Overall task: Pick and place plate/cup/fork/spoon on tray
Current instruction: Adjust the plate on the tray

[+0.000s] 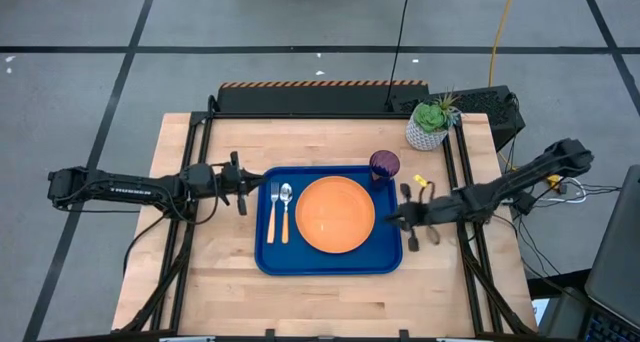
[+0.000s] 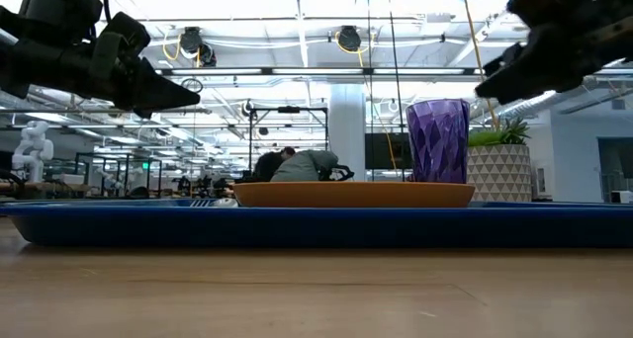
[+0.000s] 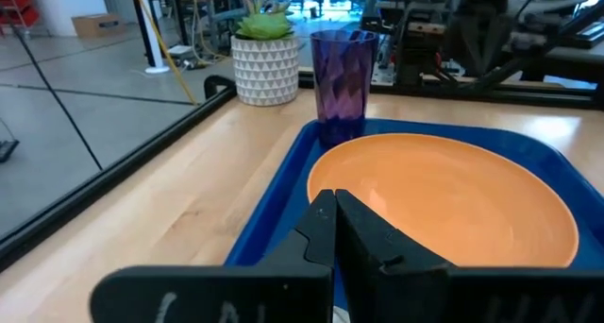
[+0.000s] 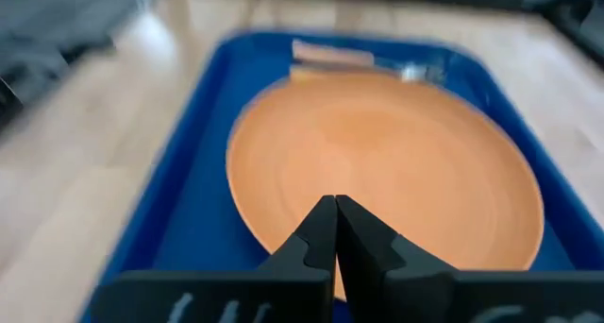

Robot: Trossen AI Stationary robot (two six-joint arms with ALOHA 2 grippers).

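Note:
The blue tray (image 1: 268, 257) lies in the middle of the table. On it rest the orange plate (image 1: 335, 214), the purple cup (image 1: 384, 164) upright at its far right corner, and the fork (image 1: 273, 212) and spoon (image 1: 286, 208) side by side at its left. My left gripper (image 1: 262, 182) is shut and empty, in the air over the tray's left edge. My right gripper (image 1: 391, 220) is shut and empty, in the air over the tray's right edge. The plate (image 3: 444, 195), cup (image 3: 342, 73) and tray (image 3: 274, 195) also show in the left wrist view.
A white pot with a green plant (image 1: 430, 124) stands at the table's far right corner. Bare wood lies along the table's near side and left of the tray.

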